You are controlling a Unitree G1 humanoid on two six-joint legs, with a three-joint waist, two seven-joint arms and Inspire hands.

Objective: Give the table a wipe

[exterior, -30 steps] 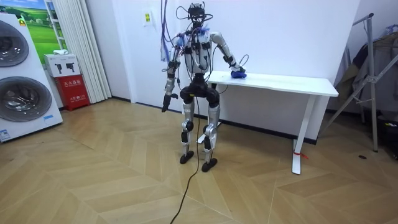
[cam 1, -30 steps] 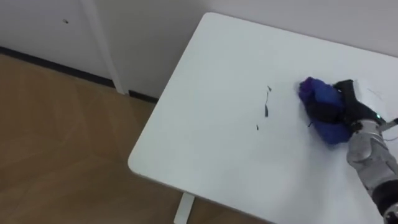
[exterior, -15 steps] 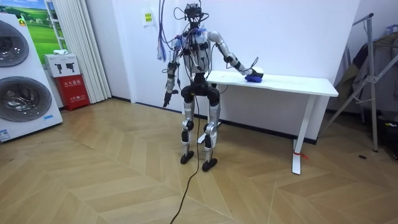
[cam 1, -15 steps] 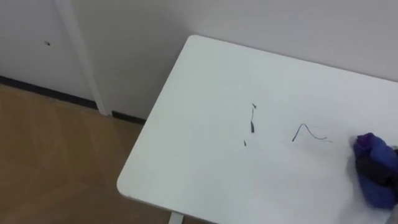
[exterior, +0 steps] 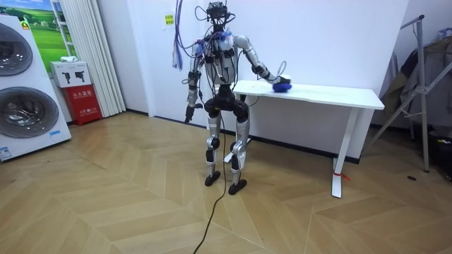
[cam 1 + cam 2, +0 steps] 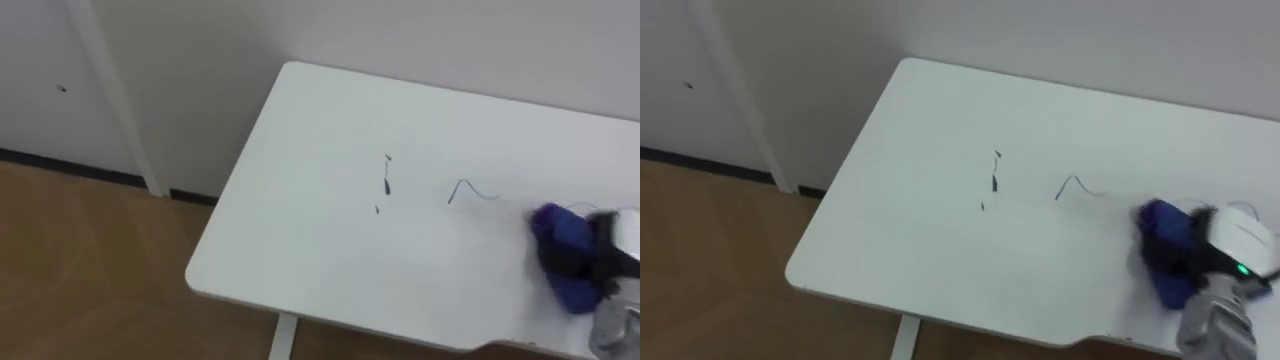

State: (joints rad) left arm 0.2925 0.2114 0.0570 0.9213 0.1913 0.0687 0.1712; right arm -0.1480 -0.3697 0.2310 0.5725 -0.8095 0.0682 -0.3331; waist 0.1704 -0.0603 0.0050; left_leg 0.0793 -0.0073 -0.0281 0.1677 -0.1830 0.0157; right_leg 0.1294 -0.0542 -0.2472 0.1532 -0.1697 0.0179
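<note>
the blue cloth (image 6: 556, 232) lies bunched on the white counter (image 6: 300, 210), toward the counter's right part, near its front edge. the right hand (image 6: 1232, 252) rests on top of the cloth, dark fingers (image 6: 1180, 262) curled into the fabric and gripping it. short dark marks (image 6: 385, 182) sit mid-counter; a thin curved line (image 6: 466, 189) lies between them and the cloth. the robot stands at the counter's end near the wall (image 5: 332, 35). the left hand (image 5: 188, 113) hangs at its side; its grip is open.
</note>
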